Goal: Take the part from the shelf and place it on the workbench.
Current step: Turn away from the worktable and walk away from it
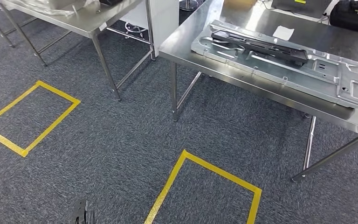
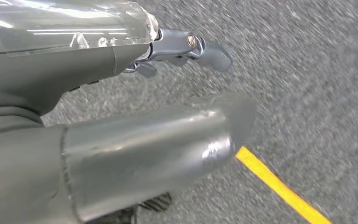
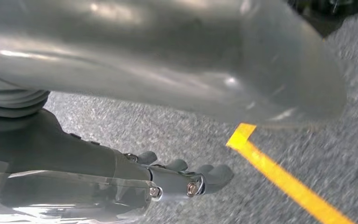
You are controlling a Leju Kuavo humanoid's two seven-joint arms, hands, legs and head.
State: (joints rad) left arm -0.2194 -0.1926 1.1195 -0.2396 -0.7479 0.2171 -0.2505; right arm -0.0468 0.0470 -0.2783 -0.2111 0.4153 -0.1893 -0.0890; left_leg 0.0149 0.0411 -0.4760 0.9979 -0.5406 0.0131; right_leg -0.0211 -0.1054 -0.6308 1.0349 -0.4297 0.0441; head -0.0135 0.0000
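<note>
Both hands, left (image 2: 74, 79) and right (image 3: 74, 154), are seen hanging empty, fingers apart, over the carpet (image 1: 98, 140), and a metal part (image 1: 279, 60) lies flat on the workbench (image 1: 186, 42), so placing is judged done and the arms are best kept low.

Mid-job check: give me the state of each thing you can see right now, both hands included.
Large stamped grey sheet-metal panel: lying flat on the workbench, a dark flat part on top of it.
Stainless steel workbench: standing on the carpet, panel near its front edge.
Left hand: hanging over the carpet, fingers apart, holding nothing.
Right hand: hanging over the carpet, fingers apart, holding nothing.
Yellow floor tape rectangles: stuck flat.
</note>
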